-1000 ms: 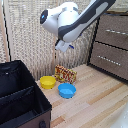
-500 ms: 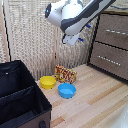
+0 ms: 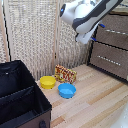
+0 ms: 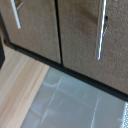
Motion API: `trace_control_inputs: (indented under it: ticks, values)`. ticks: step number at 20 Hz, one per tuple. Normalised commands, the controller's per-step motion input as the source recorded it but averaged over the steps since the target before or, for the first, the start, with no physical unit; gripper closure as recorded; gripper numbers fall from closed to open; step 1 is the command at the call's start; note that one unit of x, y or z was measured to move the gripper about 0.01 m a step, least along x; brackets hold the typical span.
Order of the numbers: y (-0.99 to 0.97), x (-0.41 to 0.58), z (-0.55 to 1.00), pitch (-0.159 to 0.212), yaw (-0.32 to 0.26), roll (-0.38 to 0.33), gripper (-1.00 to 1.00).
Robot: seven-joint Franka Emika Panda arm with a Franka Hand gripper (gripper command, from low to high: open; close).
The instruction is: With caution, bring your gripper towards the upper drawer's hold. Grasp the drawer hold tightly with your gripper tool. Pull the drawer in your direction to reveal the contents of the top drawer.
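My gripper (image 3: 96, 29) hangs from the white and grey arm high in the exterior view, close in front of the dark brown drawer chest on that view's right. It is blurred; two blue fingertips show. It is open. The top drawer (image 3: 113, 40) carries a thin silver drawer hold (image 3: 118, 32), a short way beyond the gripper and apart from it. The wrist view shows brown fronts with a silver bar (image 4: 101, 31) and a second bar (image 4: 16, 14). No fingers show there.
A lower drawer with its own handle (image 3: 106, 58) sits beneath. A big black fabric box (image 3: 20, 95) stands at the exterior view's left. A yellow bowl (image 3: 47, 82), a blue bowl (image 3: 66, 90) and a patterned packet (image 3: 65, 74) lie on the wooden floor before a wicker screen (image 3: 35, 35).
The arm has moved towards the exterior view's right, bringing the gripper closer to the drawer chest. The bowls, packet and box have not moved.
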Motion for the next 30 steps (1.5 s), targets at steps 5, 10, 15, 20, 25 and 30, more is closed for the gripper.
trace_control_inputs:
  ticks: [5, 10, 15, 20, 25, 30]
  values:
    - [-0.62, -0.001, 0.03, 0.008, 0.000, -0.303, -1.00]
    - [-0.36, 0.000, 0.00, 0.037, -0.007, -0.288, -1.00]
    - [-0.34, 0.000, 0.01, -0.011, 0.009, -0.023, 1.00]
    - [-0.84, -0.089, 0.23, -0.063, 0.003, 0.029, 1.00]
    - [-0.34, -0.157, 0.20, -0.051, -0.015, 0.029, 1.00]
    - [-0.01, -0.160, 0.12, -0.026, -0.067, 0.000, 1.00]
